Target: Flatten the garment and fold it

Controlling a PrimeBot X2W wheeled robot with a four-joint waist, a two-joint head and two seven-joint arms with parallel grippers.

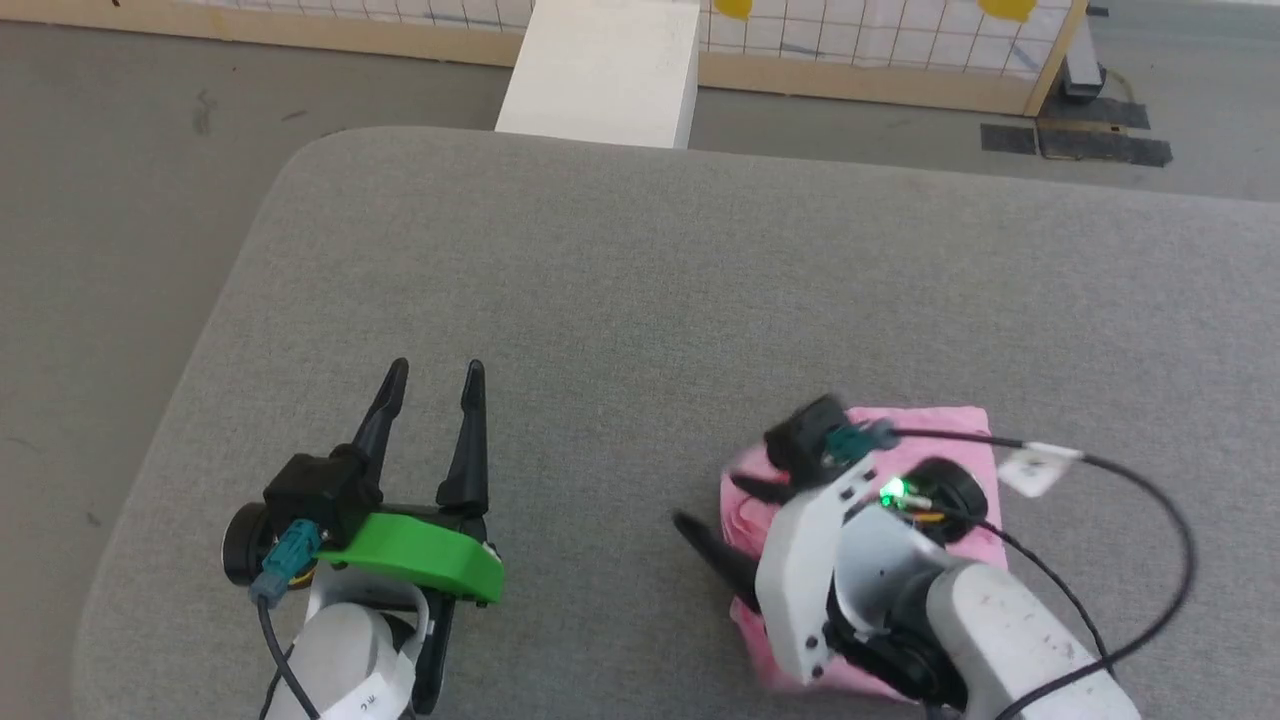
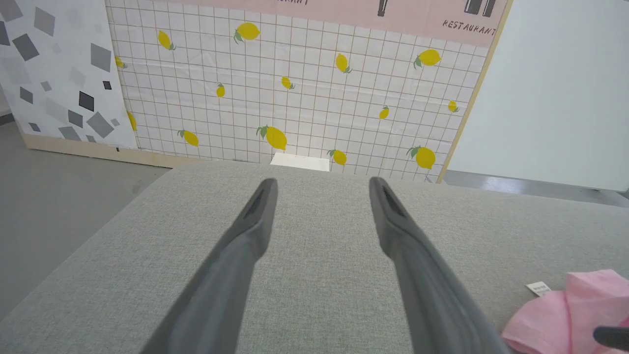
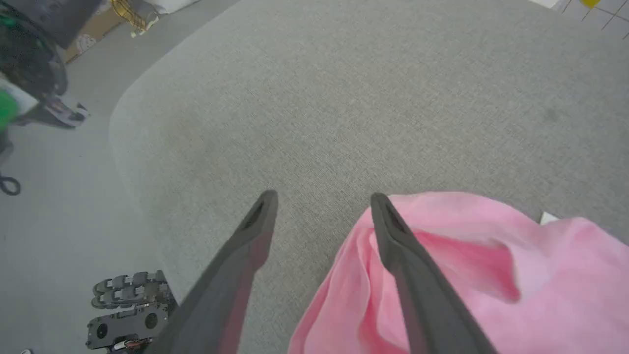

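Folding looks nearly done: the light pink thin cloth garment (image 1: 955, 425) lies as a compact pad on the grey fabric table (image 1: 640, 280) beneath the right gripper (image 1: 715, 505), its 2 fingers spread and empty; left gripper (image 1: 437, 372) likewise wide, holding nothing
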